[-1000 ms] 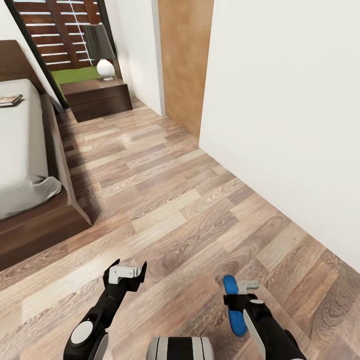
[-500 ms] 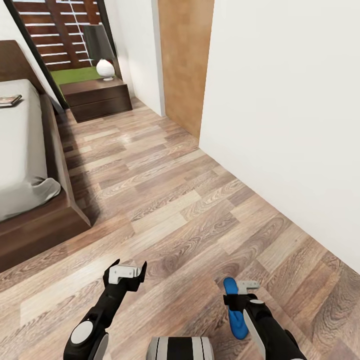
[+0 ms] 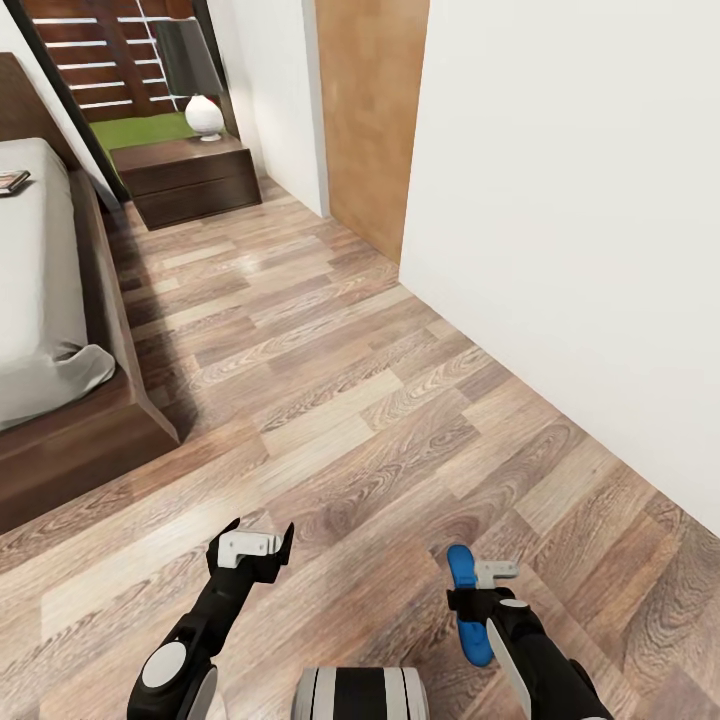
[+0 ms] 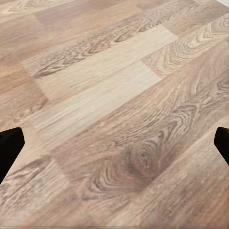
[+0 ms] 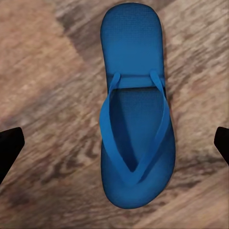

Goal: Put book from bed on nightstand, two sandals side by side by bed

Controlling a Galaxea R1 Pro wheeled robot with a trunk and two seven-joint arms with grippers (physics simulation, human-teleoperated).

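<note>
right tool [image 3: 478, 585] open over a blue sandal [image 3: 466, 604] at lower right; left tool [image 3: 255, 549] released. book [image 3: 12, 182] on the bed [image 3: 40, 300], upper left. sandal pickup likely underway; next, grasp it.

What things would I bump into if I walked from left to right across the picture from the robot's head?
The book → the bed → the nightstand with a white lamp → the wooden door panel → the white wall.
</note>
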